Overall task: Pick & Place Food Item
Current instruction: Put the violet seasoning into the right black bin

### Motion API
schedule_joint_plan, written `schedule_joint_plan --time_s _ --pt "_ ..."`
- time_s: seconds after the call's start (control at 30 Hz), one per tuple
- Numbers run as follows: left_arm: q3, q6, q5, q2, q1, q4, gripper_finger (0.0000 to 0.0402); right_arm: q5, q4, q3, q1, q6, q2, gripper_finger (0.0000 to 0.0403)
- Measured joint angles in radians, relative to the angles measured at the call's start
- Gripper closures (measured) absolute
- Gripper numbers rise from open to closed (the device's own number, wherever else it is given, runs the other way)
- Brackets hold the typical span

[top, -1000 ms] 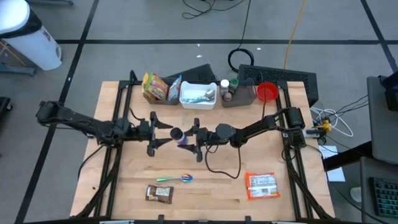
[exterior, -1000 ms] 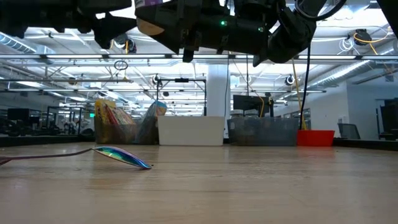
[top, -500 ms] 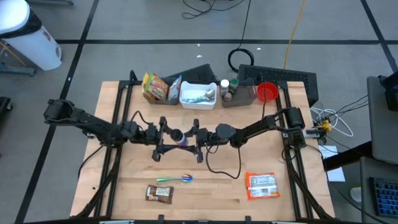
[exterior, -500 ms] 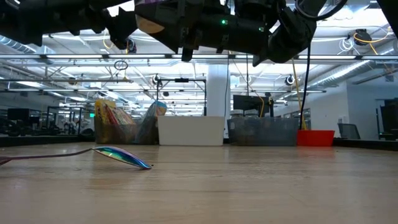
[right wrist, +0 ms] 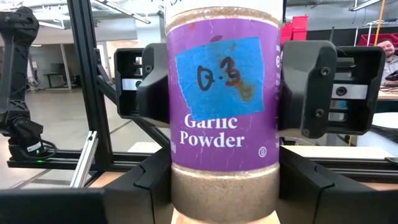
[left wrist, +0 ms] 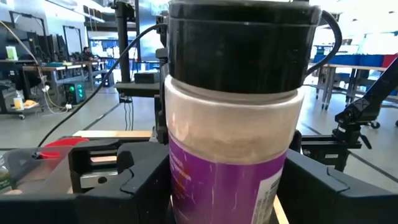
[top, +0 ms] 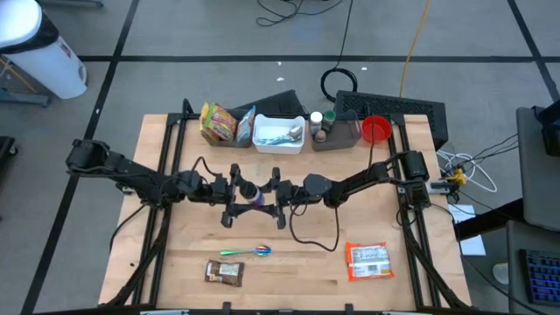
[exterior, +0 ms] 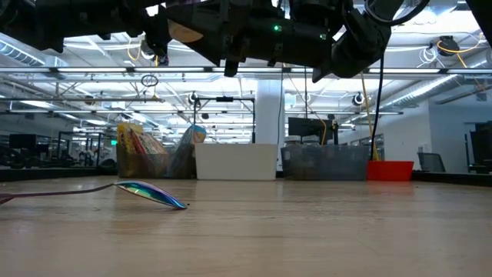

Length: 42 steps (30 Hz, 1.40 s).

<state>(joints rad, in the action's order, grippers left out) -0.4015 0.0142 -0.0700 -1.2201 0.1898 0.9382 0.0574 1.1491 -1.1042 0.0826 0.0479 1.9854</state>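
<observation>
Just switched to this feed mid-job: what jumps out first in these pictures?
The garlic powder jar is held in the air above the middle of the table, the right gripper clamped on its sides and the left gripper around it from the opposite side. Near the front edge lie a spoon, a snack bar and an orange packet; bins and bags line the back edge.

left tool (top: 238, 189) moved onto jar (top: 249, 189) (right-held)

Bright even overhead lighting, ceiling tubes glare in low view, bg slightly soft.
</observation>
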Motion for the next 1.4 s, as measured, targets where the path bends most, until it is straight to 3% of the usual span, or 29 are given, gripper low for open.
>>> schedule_joint_plan --time_s 0.37,0.8,1.2,1.4 --pt "0.000 -0.013 0.000 0.000 0.000 0.000 0.0193 0.001 -0.002 0.000 0.000 0.001 0.000 0.0212" --pt "0.000 -0.014 0.002 0.000 -0.021 0.001 0.0208 0.015 -0.007 0.000 -0.001 0.001 -0.001 0.0212" --pt "0.000 -0.038 -0.005 0.015 -0.022 -0.023 0.0212 0.021 -0.029 -0.001 -0.005 -0.001 -0.002 0.0192" --pt "-0.001 -0.062 -0.017 0.068 -0.031 -0.106 0.0213 -0.003 -0.050 -0.002 -0.009 0.023 -0.002 0.0158"
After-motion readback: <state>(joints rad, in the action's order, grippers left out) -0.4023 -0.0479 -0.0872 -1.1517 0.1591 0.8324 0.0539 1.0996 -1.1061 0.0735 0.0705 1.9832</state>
